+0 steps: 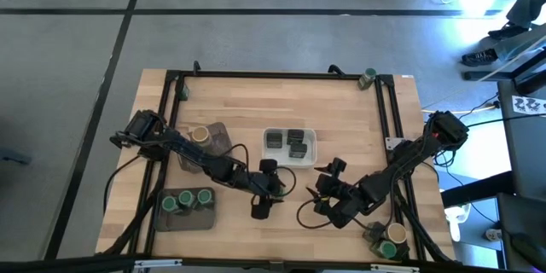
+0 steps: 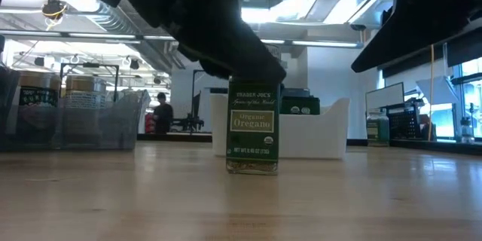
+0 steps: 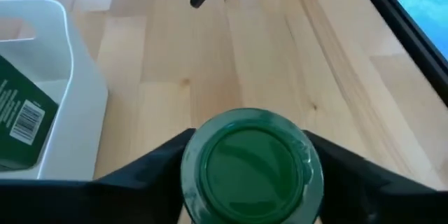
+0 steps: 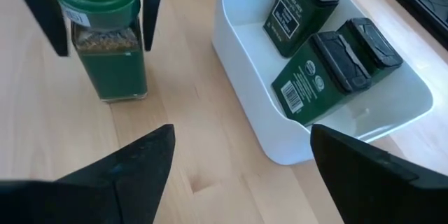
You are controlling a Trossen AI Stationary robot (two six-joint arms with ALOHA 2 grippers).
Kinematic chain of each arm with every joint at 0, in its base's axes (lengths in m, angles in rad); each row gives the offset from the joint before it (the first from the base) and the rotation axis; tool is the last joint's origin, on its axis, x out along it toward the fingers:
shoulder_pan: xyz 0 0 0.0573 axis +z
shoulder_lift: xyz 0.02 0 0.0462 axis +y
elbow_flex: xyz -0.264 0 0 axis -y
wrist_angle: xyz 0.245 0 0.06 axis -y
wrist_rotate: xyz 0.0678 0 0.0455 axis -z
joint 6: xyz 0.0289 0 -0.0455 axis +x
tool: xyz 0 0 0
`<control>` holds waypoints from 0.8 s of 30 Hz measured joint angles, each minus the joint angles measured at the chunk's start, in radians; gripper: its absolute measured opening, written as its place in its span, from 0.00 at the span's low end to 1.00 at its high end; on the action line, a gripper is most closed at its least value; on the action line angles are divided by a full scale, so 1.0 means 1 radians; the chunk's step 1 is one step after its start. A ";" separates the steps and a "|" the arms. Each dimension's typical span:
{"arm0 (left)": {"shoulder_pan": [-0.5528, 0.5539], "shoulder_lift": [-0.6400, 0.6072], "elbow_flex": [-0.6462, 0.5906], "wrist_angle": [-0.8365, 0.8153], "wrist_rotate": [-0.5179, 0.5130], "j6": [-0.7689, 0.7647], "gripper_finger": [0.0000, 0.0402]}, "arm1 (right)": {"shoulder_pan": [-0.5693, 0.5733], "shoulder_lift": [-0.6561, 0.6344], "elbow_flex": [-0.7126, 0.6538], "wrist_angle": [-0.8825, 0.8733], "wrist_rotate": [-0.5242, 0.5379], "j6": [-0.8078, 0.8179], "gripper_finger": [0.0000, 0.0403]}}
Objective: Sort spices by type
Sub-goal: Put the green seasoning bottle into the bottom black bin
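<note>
Left gripper [image 1: 260, 209] down over green-lidded jar [image 4: 102, 36], fingers [image 3: 150, 168] straddling it on both sides; clamped or not, cannot tell. Jar upright on table [image 1: 358, 128], just beside white tray [image 4: 252, 105] holding three dark tins [image 4: 329, 56]. Right gripper [image 1: 328, 189] near, fingers spread, empty. Three more green-lidded jars [image 1: 187, 199] in grey tray [image 1: 162, 220].

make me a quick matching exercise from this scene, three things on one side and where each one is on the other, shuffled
Things:
1. oregano jar
2. dark tins
3. three green-lidded jars

Places:
A. in the white tray
B. on a grey tray near the table's front left
C. standing on the wood between the left gripper fingers

Pairs: 1-C, 2-A, 3-B
</note>
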 joint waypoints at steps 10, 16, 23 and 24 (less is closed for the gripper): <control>-0.047 -0.119 -0.001 -0.073 -0.030 0.052 0.47 | -0.001 0.000 0.000 0.021 0.103 -0.005 0.83; -0.145 -0.294 -0.001 -0.269 -0.176 0.010 0.47 | -0.014 0.000 0.000 0.037 0.121 -0.006 0.83; -0.292 -0.468 -0.001 -0.524 -0.204 -0.141 0.47 | -0.013 0.000 0.000 0.047 0.122 -0.007 0.83; -0.312 -0.487 -0.001 -0.557 -0.206 -0.176 0.47 | -0.013 0.000 0.000 0.047 0.123 -0.007 0.83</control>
